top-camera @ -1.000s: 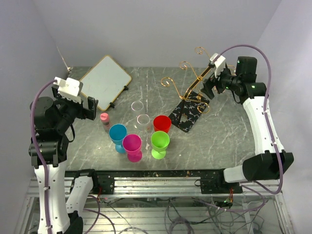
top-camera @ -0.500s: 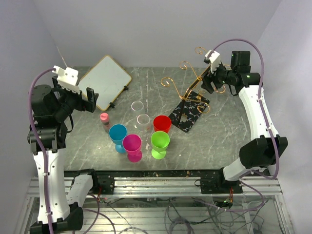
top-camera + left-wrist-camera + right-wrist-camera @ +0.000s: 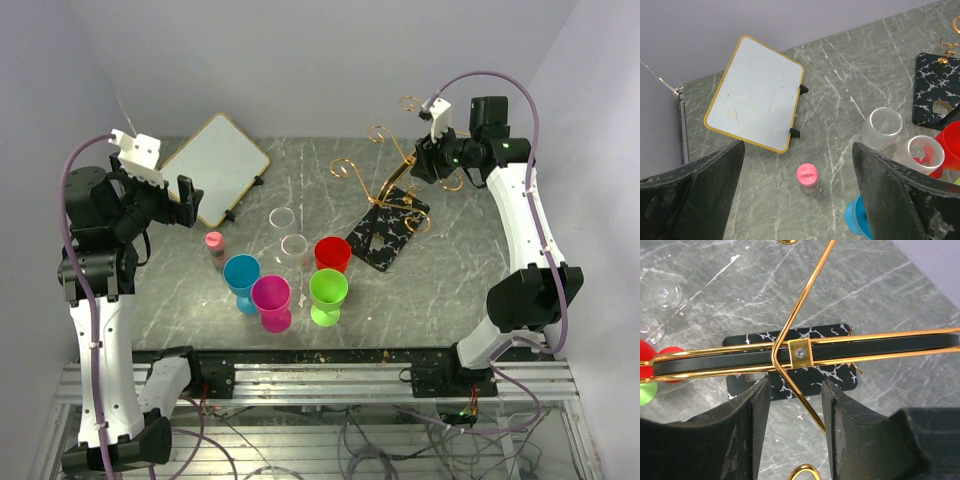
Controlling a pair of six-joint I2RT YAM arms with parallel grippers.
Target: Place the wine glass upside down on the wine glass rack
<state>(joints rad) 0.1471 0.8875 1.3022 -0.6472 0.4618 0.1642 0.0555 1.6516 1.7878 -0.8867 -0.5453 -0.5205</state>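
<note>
- Your right gripper had its jaws half spread astride the gold stem of the wine glass rack, upper right of the overhead frame. The pads seemed clear of the wire, though that was hard to judge.
- Your left gripper hung wide apart and empty.
- The wine glass stood upright mid-frame, untouched.
- You seemed to be securing the rack; next you needed a firm pinch on it.

A white, gold-edged board stands propped at a slant at the far left of the grey, white-veined table, with two black clips on its right edge. Near the board's near corner, a small pink-capped bottle stands upright, apart from the board.
</note>
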